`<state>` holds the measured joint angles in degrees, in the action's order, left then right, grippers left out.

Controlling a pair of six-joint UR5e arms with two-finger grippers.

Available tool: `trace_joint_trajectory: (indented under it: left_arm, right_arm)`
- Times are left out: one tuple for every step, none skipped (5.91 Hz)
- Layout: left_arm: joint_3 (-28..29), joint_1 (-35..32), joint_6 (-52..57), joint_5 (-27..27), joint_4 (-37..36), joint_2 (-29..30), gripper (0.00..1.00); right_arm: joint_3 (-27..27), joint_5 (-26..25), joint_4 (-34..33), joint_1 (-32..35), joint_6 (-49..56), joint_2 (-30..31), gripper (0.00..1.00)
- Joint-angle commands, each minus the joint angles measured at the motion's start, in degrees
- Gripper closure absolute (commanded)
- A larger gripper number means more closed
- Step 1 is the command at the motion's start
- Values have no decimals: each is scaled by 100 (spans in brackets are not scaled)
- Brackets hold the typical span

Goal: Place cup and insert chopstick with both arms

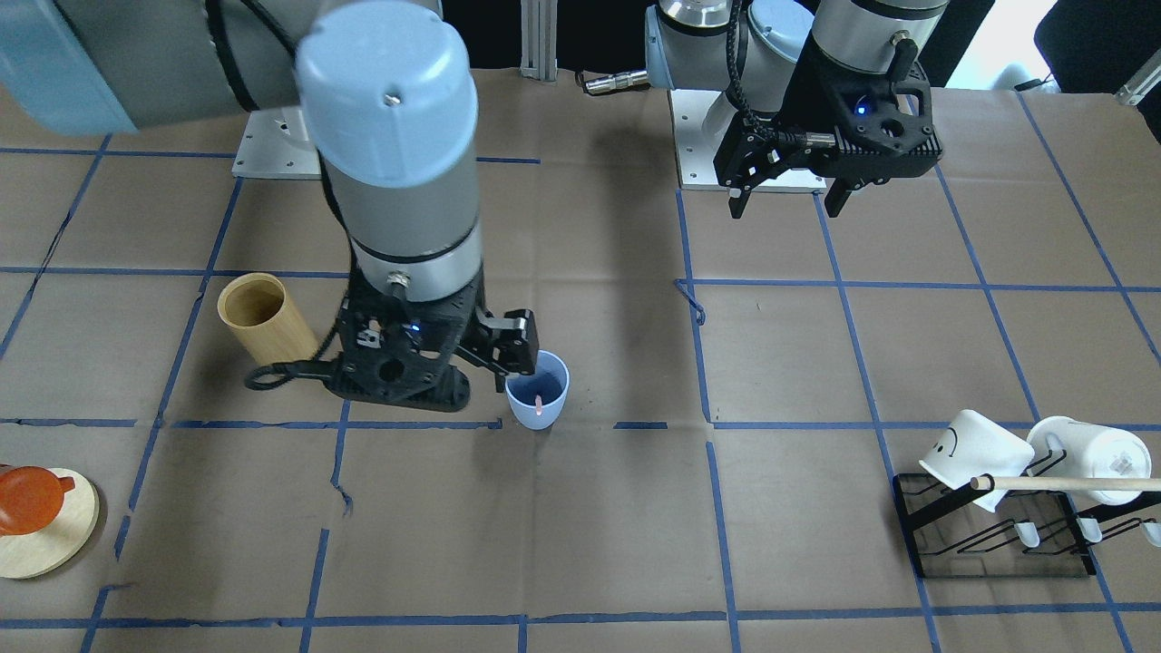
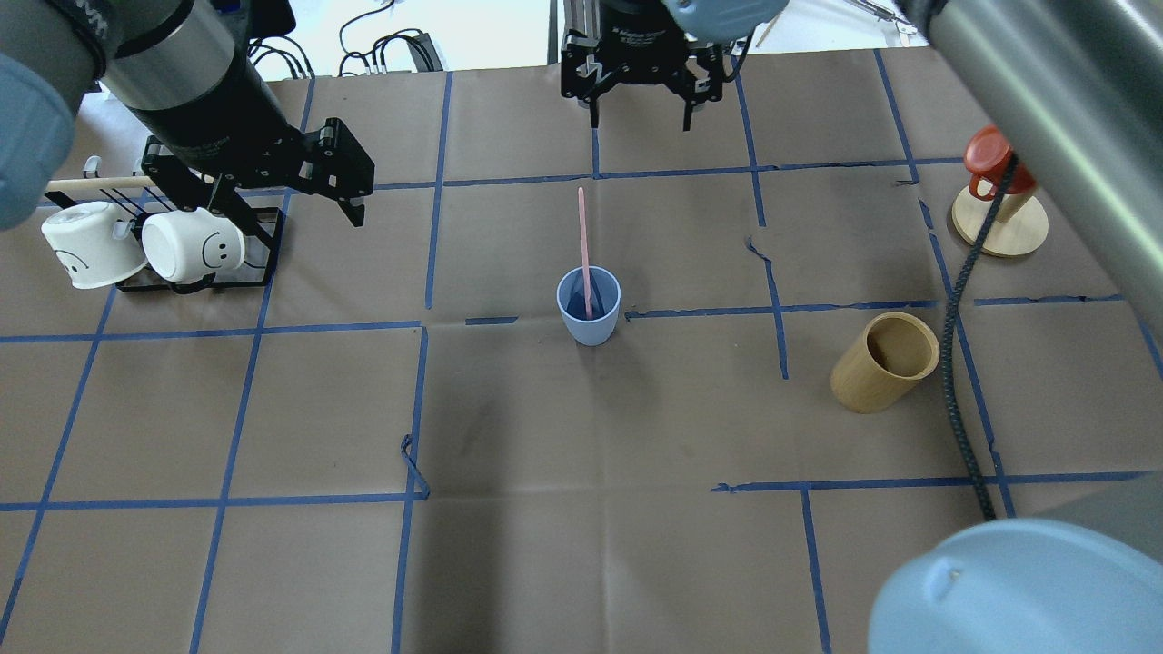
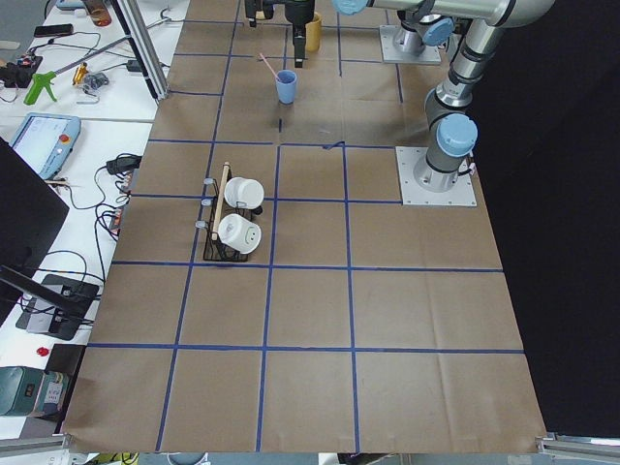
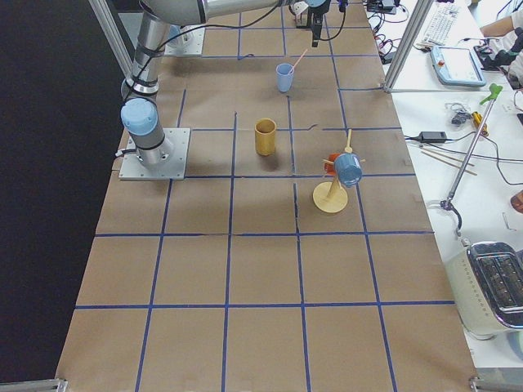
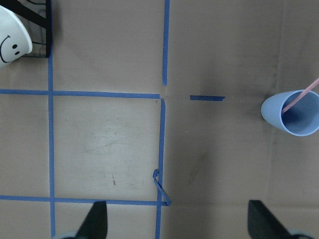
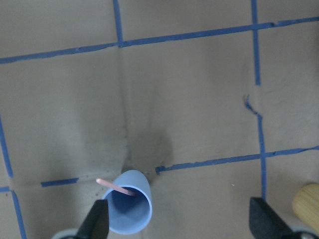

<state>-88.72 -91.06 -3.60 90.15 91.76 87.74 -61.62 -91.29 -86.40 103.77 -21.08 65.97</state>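
Note:
The light blue cup (image 2: 589,313) stands upright mid-table; it also shows in the front view (image 1: 538,399) and both wrist views (image 5: 294,114) (image 6: 130,204). One pale pink chopstick (image 2: 583,236) stands in it, leaning over the rim; its lower end shows inside the cup in the front view (image 1: 539,405). My right gripper (image 2: 641,118) is open and empty, high above the cup; in its wrist view (image 6: 179,224) the cup lies below its left finger. My left gripper (image 2: 295,218) is open and empty, off to the side near the mug rack, well away from the cup (image 1: 786,209).
A tan wooden cylinder (image 2: 886,359) stands to the cup's right. A black rack (image 2: 195,277) holds two white mugs (image 2: 191,245) and a long wooden dowel (image 2: 100,183) at the left. An orange mug (image 2: 990,159) hangs on a round wooden stand at the right. A black cable (image 2: 963,363) hangs from the right arm.

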Motion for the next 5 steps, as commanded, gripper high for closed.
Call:
trace_joint_trajectory:
  left_arm:
    - [-13,0,0,-6,0,-2,2]
    - [-22,0,9,-6,0,-11,2]
    - [-40,0,0,-6,0,-11,2]
    - [-40,0,0,-15,0,-11,2]
    - [-40,0,0,-6,0,-11,2]
  right_arm:
    - [-383,-2,763,-749,585,783,1]
    - [-1091,15,696,-988,788,1291,3]
    - [-1690,41,538,-1269,799,1740,3]
    - [-2053,41,241,-1341,790,1944,2]
    - [-2143,50,186,-1333,790,1998,2]
